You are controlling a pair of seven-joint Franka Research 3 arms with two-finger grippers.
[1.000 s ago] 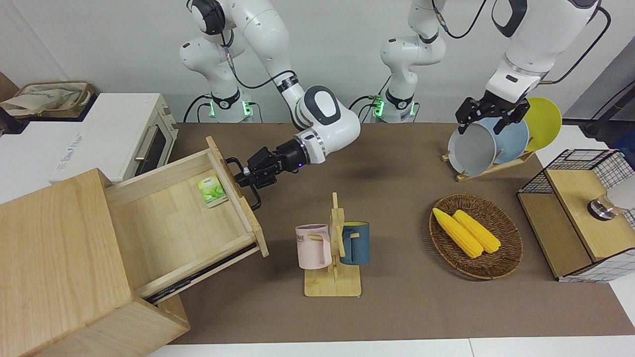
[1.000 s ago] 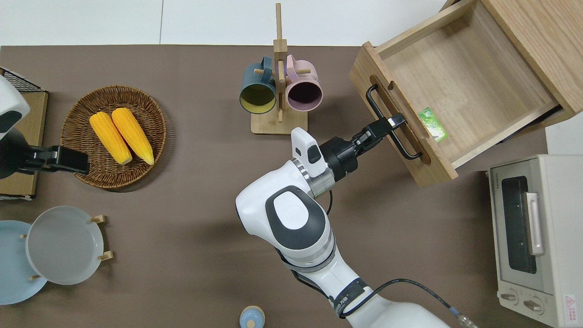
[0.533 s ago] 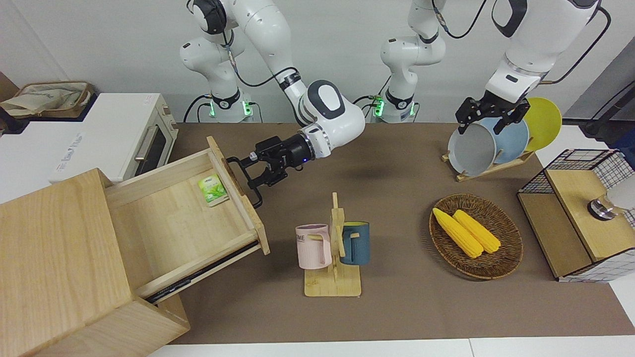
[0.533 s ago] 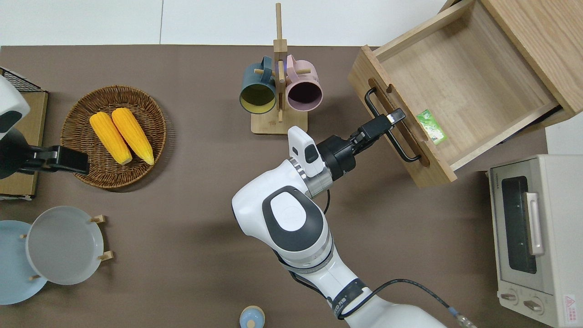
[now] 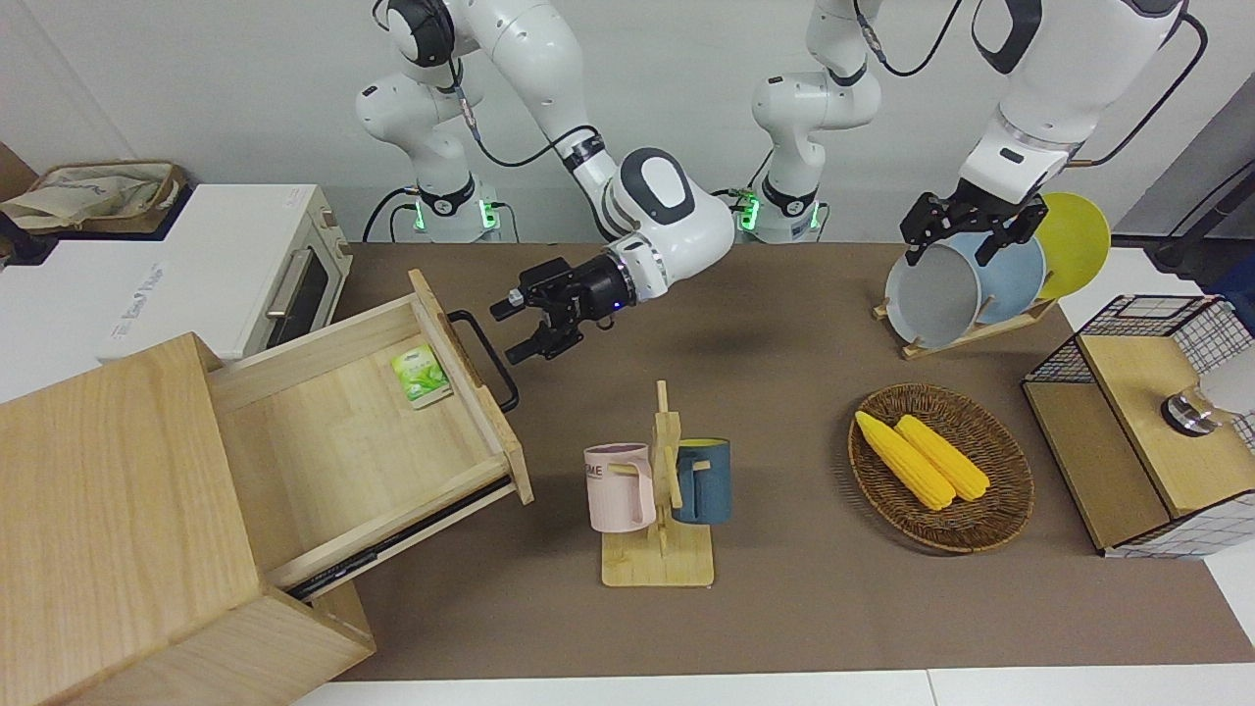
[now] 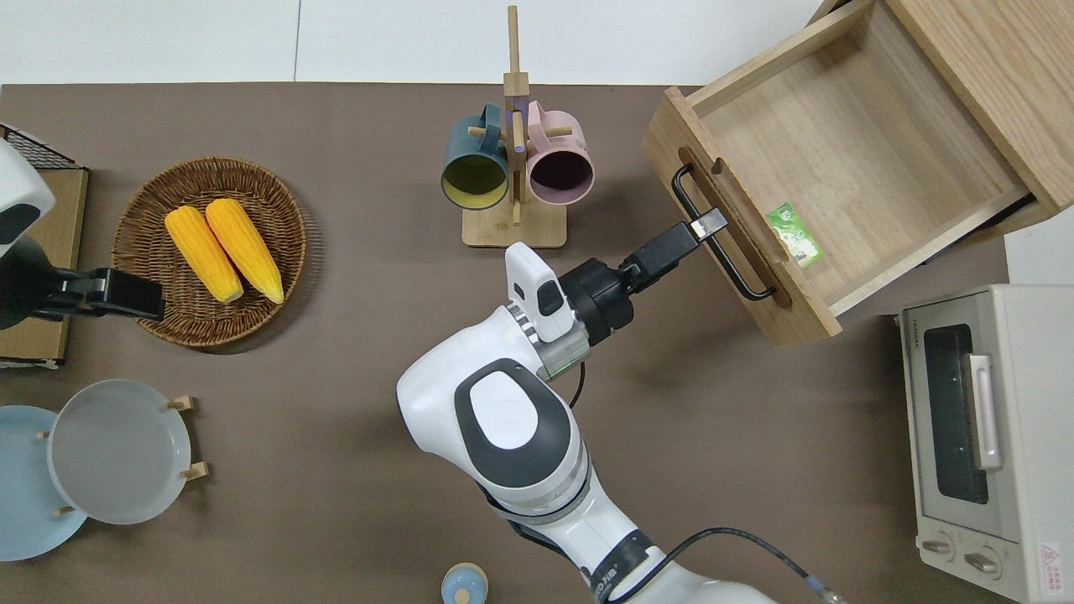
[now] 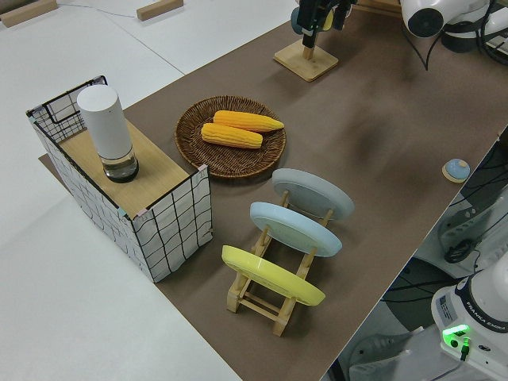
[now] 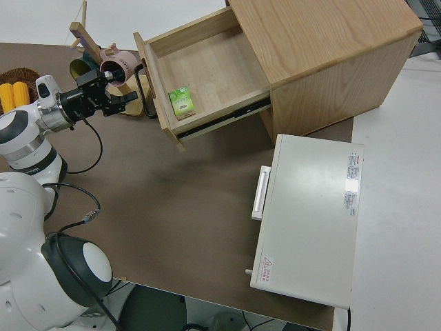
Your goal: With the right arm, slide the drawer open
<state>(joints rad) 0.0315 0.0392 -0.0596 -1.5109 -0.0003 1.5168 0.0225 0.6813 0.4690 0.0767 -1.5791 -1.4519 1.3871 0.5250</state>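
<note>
The pale-wood drawer (image 5: 343,431) stands pulled far out of its light-wood box (image 5: 108,510); it also shows in the overhead view (image 6: 847,159) and the right side view (image 8: 207,76). A small green packet (image 5: 420,376) lies inside, against the drawer's front panel. The black bar handle (image 5: 485,358) is free. My right gripper (image 5: 510,330) is open and empty, just off the handle and slightly above it. In the overhead view the right gripper (image 6: 709,223) overlaps the handle (image 6: 738,268). My left arm is parked, its gripper (image 5: 966,230) open.
A mug rack (image 5: 662,490) with a pink and a blue mug stands mid-table near the drawer's front. A white toaster oven (image 5: 245,265) sits beside the box, nearer the robots. A basket of corn (image 5: 941,469), a plate rack (image 5: 971,284) and a wire shelf unit (image 5: 1147,422) are toward the left arm's end.
My right gripper opened, let go of the drawer handle and drew back from it toward the middle of the table. The drawer stayed pulled out. The left arm has not moved.
</note>
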